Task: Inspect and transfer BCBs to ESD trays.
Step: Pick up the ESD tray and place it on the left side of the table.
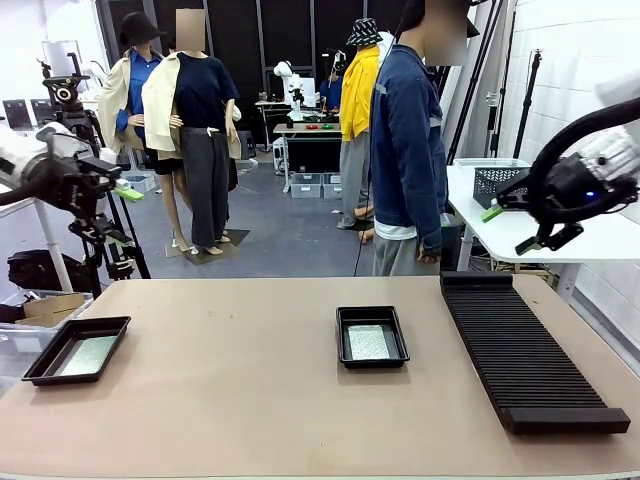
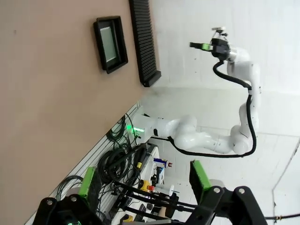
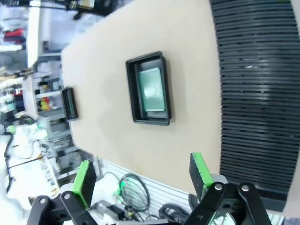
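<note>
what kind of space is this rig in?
Likely a robotics lab or data-collection studio: camera tripod beside the table, another robot arm at a bench farther back, cable bundles under the table edge.

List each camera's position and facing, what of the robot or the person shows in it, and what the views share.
Front view: fixed between the arms, facing across the table at clothed mannequins; left gripper and right gripper are raised at the sides, open.
Left wrist view: above the table's left end, rolled, looking past its own fingers toward the right arm.
Right wrist view: high, looking down past its own fingers.
Shared: centre tray holding a board, and the ribbed rack.
</note>
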Available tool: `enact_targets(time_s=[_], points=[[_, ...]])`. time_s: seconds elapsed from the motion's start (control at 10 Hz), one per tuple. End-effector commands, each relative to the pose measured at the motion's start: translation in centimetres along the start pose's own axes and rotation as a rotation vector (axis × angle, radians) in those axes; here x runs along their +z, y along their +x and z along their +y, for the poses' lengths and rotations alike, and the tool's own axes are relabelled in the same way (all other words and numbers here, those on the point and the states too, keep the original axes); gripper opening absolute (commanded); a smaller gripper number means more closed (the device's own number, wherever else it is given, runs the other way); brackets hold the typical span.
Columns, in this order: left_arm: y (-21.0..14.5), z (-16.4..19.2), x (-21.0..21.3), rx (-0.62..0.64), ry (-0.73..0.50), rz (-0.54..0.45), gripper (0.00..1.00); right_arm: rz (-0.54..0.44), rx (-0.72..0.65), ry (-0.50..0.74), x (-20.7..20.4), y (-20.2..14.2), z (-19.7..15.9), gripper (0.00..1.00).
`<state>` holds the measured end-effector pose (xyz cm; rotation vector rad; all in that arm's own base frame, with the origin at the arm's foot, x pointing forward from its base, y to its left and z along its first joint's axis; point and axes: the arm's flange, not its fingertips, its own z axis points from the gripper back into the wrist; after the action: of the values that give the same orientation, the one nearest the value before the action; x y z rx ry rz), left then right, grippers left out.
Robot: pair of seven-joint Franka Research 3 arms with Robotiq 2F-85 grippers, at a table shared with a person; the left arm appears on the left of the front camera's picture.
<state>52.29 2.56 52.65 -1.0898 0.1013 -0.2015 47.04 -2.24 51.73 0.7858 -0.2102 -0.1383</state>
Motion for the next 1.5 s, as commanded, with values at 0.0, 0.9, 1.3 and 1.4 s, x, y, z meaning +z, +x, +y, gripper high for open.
enact_targets(time_s=[0.0, 0.9, 1.3, 1.4], points=[[0.8, -2.1, -2.5, 0.059, 0.09, 0.041, 1.0, 0.045, 0.01, 0.138, 1.0, 1.2, -3.3, 1.0], [5.5, -11.1, -21.0, 0.234, 0.43, 0.105, 1.0, 0.09, -0.084, 0.339, 1.3, 3.9, -14.6, 1.0], [6.4, -11.5, -28.0, 0.272, 0.529, 0.15, 1.0, 0.207, -0.077, 0.422, 0.1, 5.8, -16.7, 1.0], [6.6, -11.4, -29.4, 0.274, 0.541, 0.129, 1.0, 0.236, -0.077, 0.452, -0.4, 6.2, -17.2, 1.0]])
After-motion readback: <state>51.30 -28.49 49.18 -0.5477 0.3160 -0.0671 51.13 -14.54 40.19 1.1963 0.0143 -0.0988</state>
